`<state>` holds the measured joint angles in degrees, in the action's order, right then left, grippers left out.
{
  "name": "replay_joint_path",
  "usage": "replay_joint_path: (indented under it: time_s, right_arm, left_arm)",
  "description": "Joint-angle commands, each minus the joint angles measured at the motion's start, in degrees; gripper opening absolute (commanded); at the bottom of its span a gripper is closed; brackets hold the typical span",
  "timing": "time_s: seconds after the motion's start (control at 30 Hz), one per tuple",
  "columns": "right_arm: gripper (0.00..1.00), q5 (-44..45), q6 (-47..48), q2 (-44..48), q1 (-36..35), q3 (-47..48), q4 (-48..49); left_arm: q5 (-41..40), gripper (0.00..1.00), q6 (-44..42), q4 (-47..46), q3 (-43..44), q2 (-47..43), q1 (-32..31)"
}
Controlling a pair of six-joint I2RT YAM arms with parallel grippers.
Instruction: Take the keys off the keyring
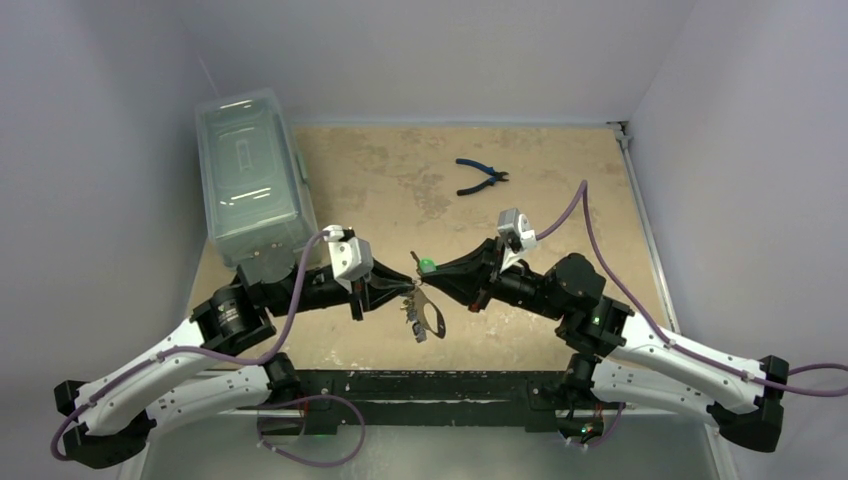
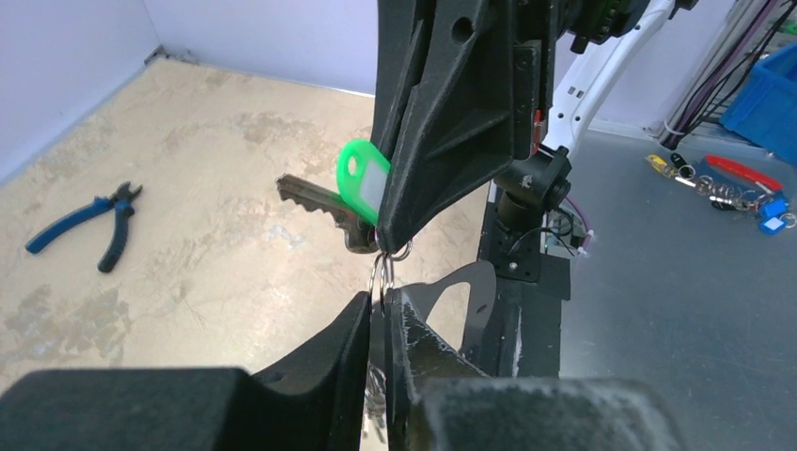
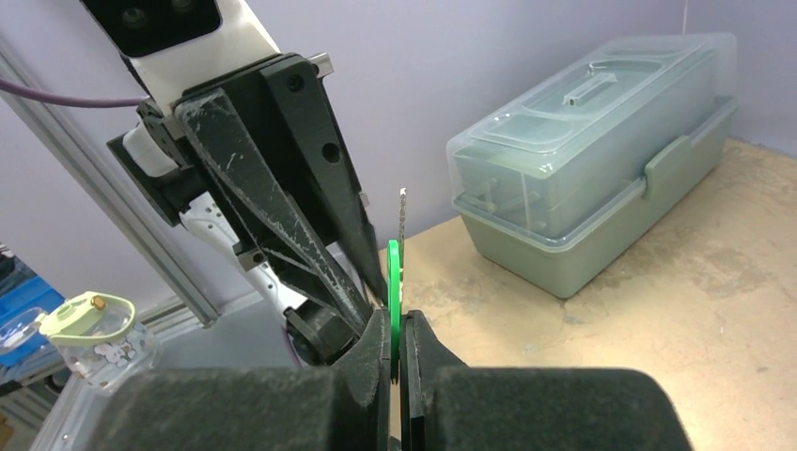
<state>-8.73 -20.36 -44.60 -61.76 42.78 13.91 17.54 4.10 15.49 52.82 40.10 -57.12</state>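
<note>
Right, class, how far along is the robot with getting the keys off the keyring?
Done: nothing visibly; no key is free yet. In hand: the left claw is shut on the keyring, and the right claw is shut on the green tag, whose key is linked to the ring. Left: working this key off, then any others hanging below.

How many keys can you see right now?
1: a key beside the green tag in the right gripper. More may hang hidden on the keyring in the left gripper.
</note>
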Motion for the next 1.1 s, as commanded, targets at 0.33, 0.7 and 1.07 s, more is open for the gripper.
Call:
replay_joint_path:
  time_s: [0.33,0.7,1.07]
  right_arm:
    - [0.0,2.93,1.28,0.88,0.23,2.3,1.51]
    - [0.0,4.42,1.18,0.82,0.23,2.04,1.35]
    - [0.0,4.81,0.57,0.61,0.23,1.69,2.31]
  left_arm:
    - [-2.82,0.5,-2.76,5.74,4.82,2.74,0.25]
    - [-0.3,0.52,0.71,0.05,4.25,4.64,0.25]
    - [-2.51,0.54,1.11,1.6,4.72,2.77,0.19]
